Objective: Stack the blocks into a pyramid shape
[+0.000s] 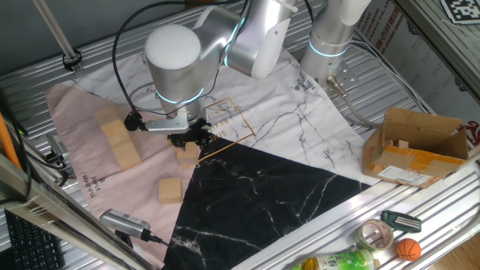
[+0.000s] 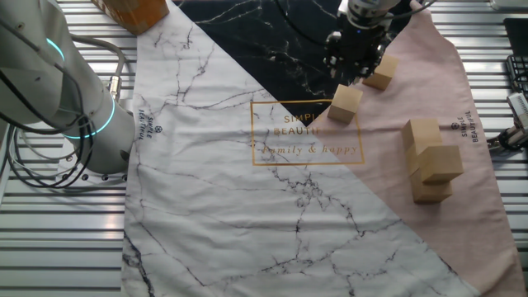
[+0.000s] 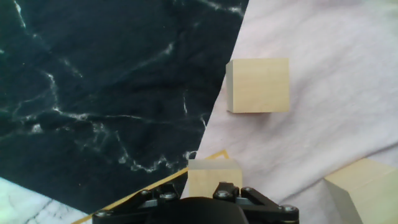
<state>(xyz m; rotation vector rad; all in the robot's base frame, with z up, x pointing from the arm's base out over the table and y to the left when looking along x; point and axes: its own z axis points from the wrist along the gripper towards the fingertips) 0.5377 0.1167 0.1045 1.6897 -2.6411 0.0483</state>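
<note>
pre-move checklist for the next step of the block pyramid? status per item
1. Gripper over a block: ok, it sits right at the block near the black patch's edge, and the hand view shows that block at the fingers.
2. Block firmly clamped: not yet, the fingers are still above the block.
3. Started stack upright on the pink cloth: ok, though its blocks sit slightly askew.
4. Path to the stack: ok, only open cloth lies between them.
5. Loose block clear of the gripper: ok, it lies apart.
6. All six blocks accounted for: cannot tell, the stack's count is unclear.
</note>
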